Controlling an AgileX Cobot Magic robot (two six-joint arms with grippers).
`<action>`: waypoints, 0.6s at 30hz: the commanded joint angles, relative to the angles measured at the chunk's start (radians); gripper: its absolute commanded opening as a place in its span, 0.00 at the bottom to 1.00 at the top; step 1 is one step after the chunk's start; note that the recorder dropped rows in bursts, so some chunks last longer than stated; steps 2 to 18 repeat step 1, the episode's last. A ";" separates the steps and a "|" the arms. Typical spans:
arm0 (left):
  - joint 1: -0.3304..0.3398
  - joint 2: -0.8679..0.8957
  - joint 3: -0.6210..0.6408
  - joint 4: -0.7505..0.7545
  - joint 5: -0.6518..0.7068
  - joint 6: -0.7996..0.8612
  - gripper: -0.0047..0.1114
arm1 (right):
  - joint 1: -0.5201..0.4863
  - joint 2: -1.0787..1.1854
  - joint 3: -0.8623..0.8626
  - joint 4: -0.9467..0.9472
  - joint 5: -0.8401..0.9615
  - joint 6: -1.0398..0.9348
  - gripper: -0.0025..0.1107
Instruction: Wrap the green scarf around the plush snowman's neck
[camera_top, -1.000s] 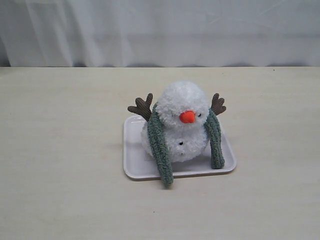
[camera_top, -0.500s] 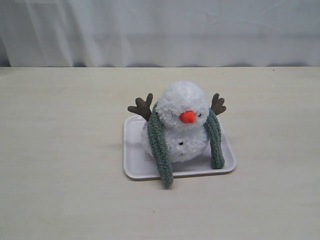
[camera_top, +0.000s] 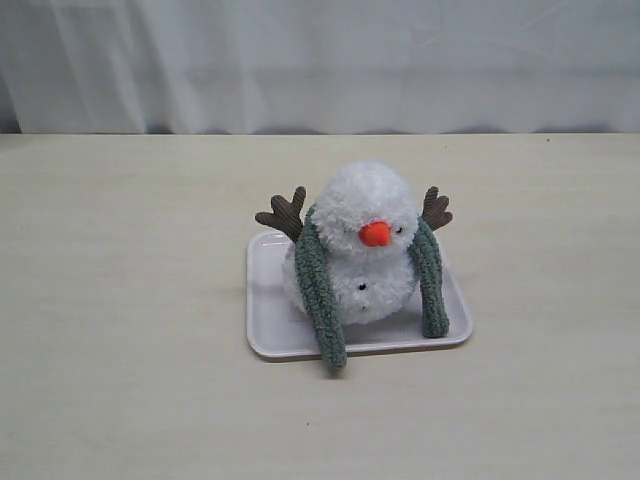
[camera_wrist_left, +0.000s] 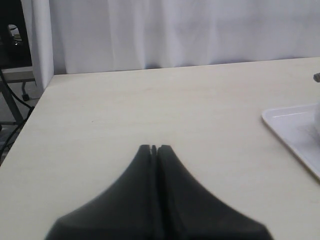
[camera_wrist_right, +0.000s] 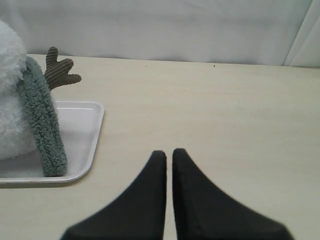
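tray (camera_top: 265, 292): white, sitting flat at mid-surface | surface (camera_top: 120, 300): pale wood grain, stretching wide | curtain (camera_top: 320, 60): white, hanging behind the far edge

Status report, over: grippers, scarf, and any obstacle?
Left gripper and right gripper: jaws shut, empty. Green scarf draped behind plush snowman, both ends hanging in front, uncrossed. No obstacle seen.

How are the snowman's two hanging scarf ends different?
Seen from the front camera, the left scarf end hangs lower and looks longer than the right scarf end. The left scarf end crosses the tray rim onto the table; the right scarf end stops inside the tray. Both are fuzzy green and hang beside the snowman.
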 joint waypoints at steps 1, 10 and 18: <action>0.001 -0.002 0.004 -0.008 -0.011 0.001 0.04 | -0.003 -0.005 0.003 -0.008 0.002 0.001 0.06; 0.001 -0.002 0.004 -0.008 -0.011 0.001 0.04 | -0.003 -0.005 0.003 -0.008 0.002 0.001 0.06; 0.001 -0.002 0.004 -0.008 -0.011 0.001 0.04 | -0.003 -0.005 0.003 -0.008 0.002 0.001 0.06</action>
